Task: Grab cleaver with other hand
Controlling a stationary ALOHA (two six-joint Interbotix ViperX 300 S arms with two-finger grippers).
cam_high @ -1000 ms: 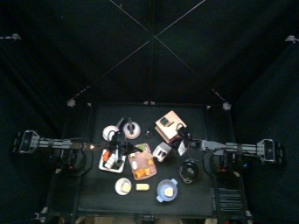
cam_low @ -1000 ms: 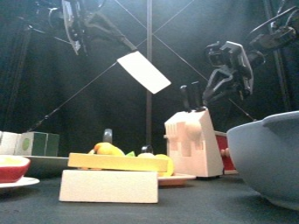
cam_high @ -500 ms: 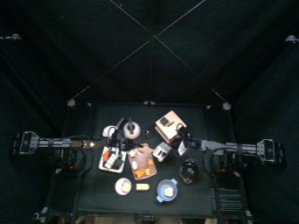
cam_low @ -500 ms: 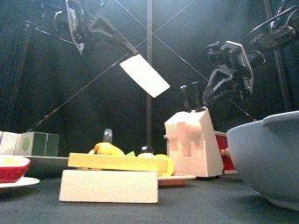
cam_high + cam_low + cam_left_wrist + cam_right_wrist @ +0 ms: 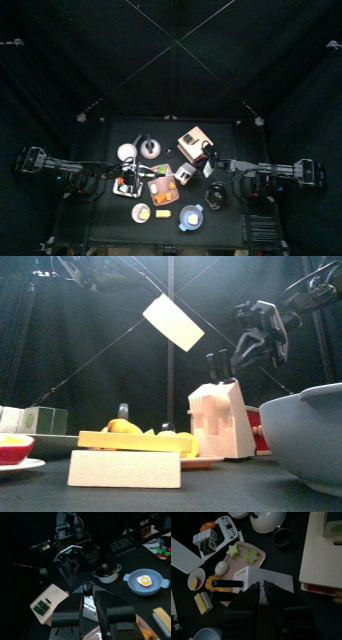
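Pincer of the left arm (image 5: pixel 87 596) clamped on the black handle of the cleaver (image 5: pixel 174 322), the white blade aloft over the worktop (image 5: pixel 214 496). Blade higher than a second ago and showing more of its flat face, the left arm drawn up toward the front view's top corner. Nearest on the worktop, a grey-blue bowl (image 5: pixel 310 441) at right and a pale block (image 5: pixel 123 468) at left. Behind them, a white knife block (image 5: pixel 222 421). Farther back, the right pincer (image 5: pixel 257 354) hanging half-open and empty, near the blade's lower corner but apart from it, placed as before.
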